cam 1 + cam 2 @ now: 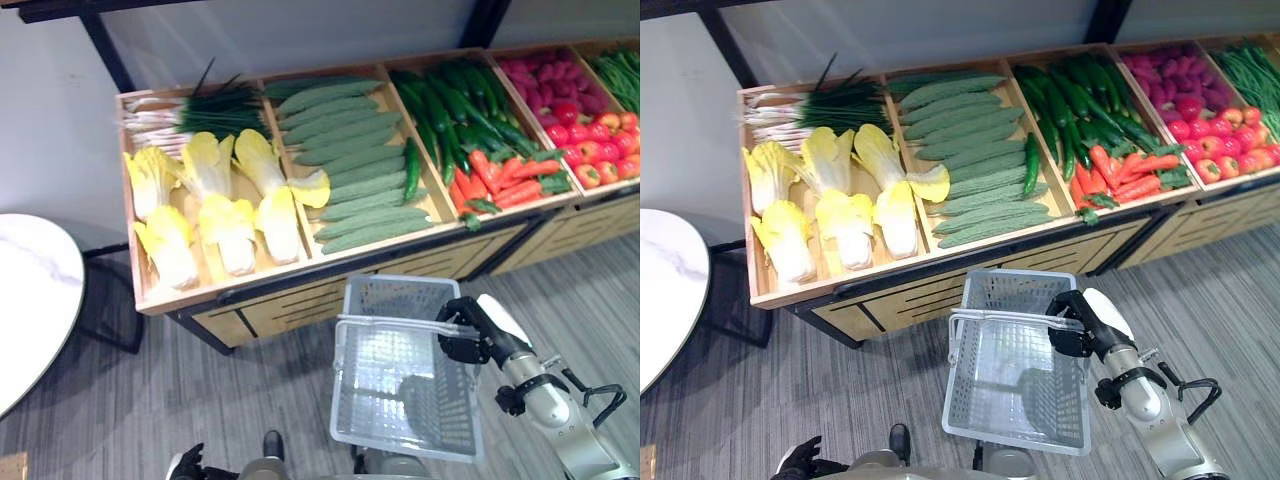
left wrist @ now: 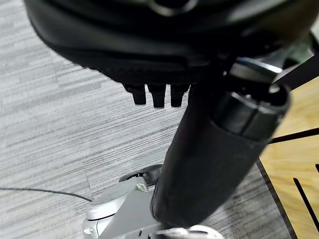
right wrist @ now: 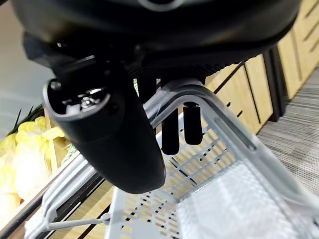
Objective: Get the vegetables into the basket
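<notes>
Below the stand's near edge, my right hand [image 1: 468,330] curls round the handle of the basket [image 1: 400,420]; my left hand [image 1: 800,458], fingers relaxed, is nearer the cabbages [image 1: 225,225] lying far-left, ends pointing far.

You won't find any readable text, label, number or sign here: nothing legible on the wooden produce stand [image 1: 300,300], on the grey plastic basket [image 1: 400,440] or on the white round table [image 1: 30,300].
</notes>
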Tool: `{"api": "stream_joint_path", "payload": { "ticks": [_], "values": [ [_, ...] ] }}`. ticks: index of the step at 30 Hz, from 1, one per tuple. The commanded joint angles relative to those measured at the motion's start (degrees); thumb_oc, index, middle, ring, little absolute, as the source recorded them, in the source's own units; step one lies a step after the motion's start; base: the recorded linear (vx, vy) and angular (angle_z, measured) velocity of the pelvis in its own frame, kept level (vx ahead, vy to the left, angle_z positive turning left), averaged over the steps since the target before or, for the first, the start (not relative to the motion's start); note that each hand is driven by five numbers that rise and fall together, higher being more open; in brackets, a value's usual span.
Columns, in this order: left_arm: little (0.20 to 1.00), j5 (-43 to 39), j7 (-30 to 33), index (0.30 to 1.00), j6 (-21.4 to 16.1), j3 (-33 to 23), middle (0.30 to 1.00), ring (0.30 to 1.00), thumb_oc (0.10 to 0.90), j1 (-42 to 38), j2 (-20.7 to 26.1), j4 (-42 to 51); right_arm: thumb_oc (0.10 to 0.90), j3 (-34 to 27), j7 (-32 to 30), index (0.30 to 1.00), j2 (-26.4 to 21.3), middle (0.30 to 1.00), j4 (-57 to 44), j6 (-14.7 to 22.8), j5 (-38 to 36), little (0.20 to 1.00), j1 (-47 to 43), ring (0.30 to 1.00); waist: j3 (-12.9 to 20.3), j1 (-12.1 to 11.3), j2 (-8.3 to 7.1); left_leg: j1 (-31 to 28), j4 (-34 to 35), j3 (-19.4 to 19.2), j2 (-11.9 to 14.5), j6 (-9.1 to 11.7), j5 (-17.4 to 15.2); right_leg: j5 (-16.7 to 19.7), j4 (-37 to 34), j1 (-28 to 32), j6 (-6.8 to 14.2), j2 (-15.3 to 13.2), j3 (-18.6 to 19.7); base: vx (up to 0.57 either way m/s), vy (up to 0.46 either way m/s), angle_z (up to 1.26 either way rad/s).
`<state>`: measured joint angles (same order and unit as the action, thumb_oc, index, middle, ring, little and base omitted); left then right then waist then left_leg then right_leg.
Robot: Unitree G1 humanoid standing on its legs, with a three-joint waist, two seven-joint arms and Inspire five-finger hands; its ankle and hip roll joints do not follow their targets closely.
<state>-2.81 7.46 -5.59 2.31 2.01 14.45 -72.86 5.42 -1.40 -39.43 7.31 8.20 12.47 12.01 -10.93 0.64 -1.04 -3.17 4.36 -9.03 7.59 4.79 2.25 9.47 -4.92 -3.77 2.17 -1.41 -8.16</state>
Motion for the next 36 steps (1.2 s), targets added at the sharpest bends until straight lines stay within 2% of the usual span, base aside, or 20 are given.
{"api": "stream_joint_path", "payload": {
  "ticks": [1,6,8,9,11,12,13,17,19,21,22,25,27,29,36],
  "values": [
    [1.000,-1.0,1.2,1.000,-0.7,-0.7,1.000,1.000,0.900,-2.7,2.5,-1.6,0.400,-4.1,-2.8,0.300,-1.2,0.300,-5.7,5.5,-3.5,0.300,-3.9,0.300,2.1,-0.5,-2.69,-0.1,0.6,-3.0,2.4,2.6,4.2,-5.5,6.0,1.5,4.7,-4.2,2.1,0.02,-0.014,0.10],
    [1.000,-2.1,3.7,1.000,-1.3,-2.6,1.000,1.000,0.900,-2.1,2.2,-1.4,0.400,-2.6,-4.1,0.300,-1.0,0.300,2.4,4.8,0.0,0.300,-1.8,0.300,3.0,-0.6,-2.90,-0.3,0.6,-3.0,1.9,2.8,3.4,-3.9,3.1,3.2,5.4,-5.2,1.1,0.02,0.029,0.08],
    [1.000,-2.6,6.5,1.000,-1.8,-4.1,1.000,1.000,0.900,-2.1,2.6,-1.0,0.400,-1.7,-5.3,0.300,-0.3,0.300,6.8,4.8,1.1,0.300,-1.7,0.300,3.2,-0.9,-3.04,-0.3,0.6,-2.9,1.6,2.9,3.1,-3.3,2.1,3.6,5.7,-5.7,0.8,0.01,0.046,0.03],
    [1.000,-4.3,11.1,1.000,-3.3,-6.8,1.000,1.000,0.900,-2.1,3.2,0.0,0.400,0.0,-6.9,0.300,1.3,0.300,13.8,4.8,1.1,0.300,-1.9,0.300,3.5,-1.4,-3.18,-0.4,0.6,-2.7,1.2,2.9,2.8,-2.7,1.4,3.9,6.1,-6.1,0.7,0.02,0.055,0.02],
    [1.000,-5.0,13.2,1.000,-3.9,-7.9,1.000,1.000,0.900,-2.2,3.4,0.7,0.400,1.3,-7.7,0.300,2.1,0.300,17.1,4.9,1.4,0.300,-2.6,0.300,3.6,-1.5,-3.40,-0.4,0.6,-2.6,1.1,2.9,2.6,-2.7,1.4,4.1,6.3,-6.3,0.7,0.01,0.020,0.01],
    [1.000,-6.4,16.2,1.000,-4.9,-10.0,1.000,1.000,0.900,-2.5,4.1,1.4,0.400,2.6,-8.7,0.300,3.4,0.300,21.7,4.9,1.4,0.300,-3.4,0.300,3.6,-1.8,-3.56,-0.5,0.6,-2.5,0.9,2.9,2.6,-2.6,1.5,4.1,6.3,-6.5,0.6,0.03,0.028,0.03],
    [1.000,-8.8,21.7,1.000,-6.5,-12.5,1.000,1.000,0.900,-2.7,4.7,4.1,0.400,4.5,-9.7,0.300,5.4,0.300,28.2,4.5,1.1,0.300,-4.4,0.300,3.8,-2.4,-3.84,-0.6,0.6,-2.1,0.7,2.9,2.3,-2.6,1.7,4.3,6.4,-6.9,0.5,0.05,0.035,0.05],
    [1.000,-10.8,27.2,1.000,-8.7,-14.0,1.000,1.000,0.900,-2.5,5.0,10.7,0.400,7.3,-11.3,0.300,8.5,0.300,40.1,3.6,0.6,0.300,-7.0,0.300,4.2,-2.8,-4.18,-0.7,0.6,-1.5,0.3,2.9,2.0,-2.6,1.4,4.9,6.6,-7.3,0.0,0.04,0.030,0.06],
    [1.000,-8.1,32.8,1.000,-10.0,-14.4,1.000,1.000,0.900,-1.7,5.7,19.0,0.400,8.6,-12.5,0.300,10.6,0.300,48.2,3.0,0.9,0.300,-8.5,0.300,4.4,-3.2,-4.35,-0.8,0.6,-1.0,0.0,2.8,1.7,-2.5,1.2,5.3,6.7,-7.6,-0.5,0.03,0.018,0.10],
    [1.000,-7.4,34.2,1.000,-10.1,-15.0,1.000,1.000,0.900,-1.4,5.6,21.3,0.400,8.4,-12.7,0.300,11.3,0.300,50.8,2.9,0.8,0.300,-8.9,0.300,4.4,-3.4,-4.43,-0.8,0.6,-0.9,-0.1,2.8,1.7,-2.6,1.0,5.5,6.7,-7.6,-0.7,0.02,0.007,0.07],
    [1.000,-7.2,36.6,1.000,-11.5,-16.2,1.000,1.000,0.900,-1.2,5.8,26.1,0.400,7.9,-13.1,0.300,12.4,0.300,54.5,2.4,0.6,0.300,-9.0,0.300,4.6,-3.6,-4.47,-0.9,0.6,-0.7,-0.2,2.8,1.5,-2.6,0.8,5.9,6.8,-7.7,-0.9,0.03,0.007,0.04],
    [1.000,-6.0,38.8,1.000,-11.8,-17.3,1.000,1.000,0.900,-1.2,6.2,30.6,0.400,7.5,-13.7,0.300,13.4,0.300,58.0,2.1,0.3,0.300,-9.6,0.300,4.9,-3.7,-4.51,-0.9,0.6,-0.4,-0.2,2.9,1.4,-2.6,0.6,6.2,6.8,-7.7,-1.1,0.02,0.001,0.04],
    [1.000,-0.9,41.3,1.000,-11.6,-17.0,1.000,1.000,0.900,-1.3,7.8,37.3,0.400,7.3,-13.7,0.300,14.2,0.300,59.9,2.0,0.4,0.300,-9.5,0.300,5.0,-3.8,-4.65,-0.9,0.6,-0.2,0.0,3.0,1.4,-2.7,0.5,6.3,6.8,-7.7,-1.3,0.03,-0.009,0.07],
    [1.000,1.4,41.6,1.000,-10.8,-16.4,1.000,1.000,0.900,-1.3,8.2,39.9,0.400,7.2,-13.9,0.300,14.4,0.300,61.0,2.0,0.4,0.300,-9.5,0.300,5.1,-3.7,-4.70,-0.9,0.6,-0.1,0.1,3.1,1.4,-2.8,0.5,6.4,6.8,-7.6,-1.4,0.02,-0.014,0.05],
    [1.000,7.4,37.5,1.000,-10.8,-10.2,1.000,1.000,0.900,-5.6,11.1,49.5,0.400,8.8,-13.3,0.300,13.3,0.300,58.9,2.3,0.9,0.300,-10.4,0.300,4.6,-2.4,-4.67,-1.0,0.6,-0.6,0.7,3.4,1.4,-3.0,0.3,6.3,6.6,-7.0,-0.8,0.00,-0.012,0.03]
  ]
}}
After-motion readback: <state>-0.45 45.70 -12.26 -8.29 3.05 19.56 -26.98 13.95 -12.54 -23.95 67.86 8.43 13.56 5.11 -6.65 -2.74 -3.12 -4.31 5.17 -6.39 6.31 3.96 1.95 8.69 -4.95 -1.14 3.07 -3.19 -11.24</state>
